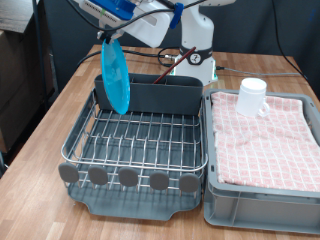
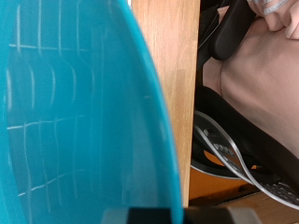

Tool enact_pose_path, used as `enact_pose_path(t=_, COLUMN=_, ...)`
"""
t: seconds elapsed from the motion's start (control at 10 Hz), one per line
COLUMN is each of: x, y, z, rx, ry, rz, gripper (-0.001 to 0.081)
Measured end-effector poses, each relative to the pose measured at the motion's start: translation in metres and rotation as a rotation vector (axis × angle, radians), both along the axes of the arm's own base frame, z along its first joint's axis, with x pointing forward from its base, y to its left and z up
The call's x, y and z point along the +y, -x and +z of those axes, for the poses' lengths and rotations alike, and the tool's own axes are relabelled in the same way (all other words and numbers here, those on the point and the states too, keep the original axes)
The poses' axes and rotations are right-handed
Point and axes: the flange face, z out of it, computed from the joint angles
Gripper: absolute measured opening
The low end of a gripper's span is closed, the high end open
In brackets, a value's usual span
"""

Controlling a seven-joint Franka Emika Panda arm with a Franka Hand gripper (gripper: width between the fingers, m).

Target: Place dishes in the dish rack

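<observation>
My gripper [image 1: 108,35] is shut on the top rim of the light-blue plate [image 1: 115,78] and holds it on edge, hanging over the far end of the silver wire dish rack [image 1: 140,140] on the exterior view's left. The plate's lower rim is just above the wires, beside the dark grey utensil caddy [image 1: 160,96]. The plate fills most of the wrist view [image 2: 75,112]. The reddish-brown wooden spoon [image 1: 172,62] stands in the caddy. The small white cup [image 1: 252,95] stands on the pink checked cloth, outside the rack.
A grey bin [image 1: 262,195] with the pink checked cloth [image 1: 265,135] sits against the rack on the exterior view's right. The wooden table [image 1: 50,130] shows at the left. The robot base [image 1: 198,45] stands behind the caddy. The wrist view shows rack wires [image 2: 234,159].
</observation>
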Motion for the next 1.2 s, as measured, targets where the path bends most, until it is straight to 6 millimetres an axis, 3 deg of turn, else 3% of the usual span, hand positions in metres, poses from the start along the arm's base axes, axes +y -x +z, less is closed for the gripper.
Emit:
enact_pose_path(t=0.8, x=-0.012, y=-0.01, z=-0.002, rx=0.029, ry=0.069, rz=0.073, gripper=0.0019)
enact_pose_path(t=1.2, x=-0.015, y=-0.017, z=-0.017, rx=0.026, ry=0.075, rz=0.098, gripper=0.0019)
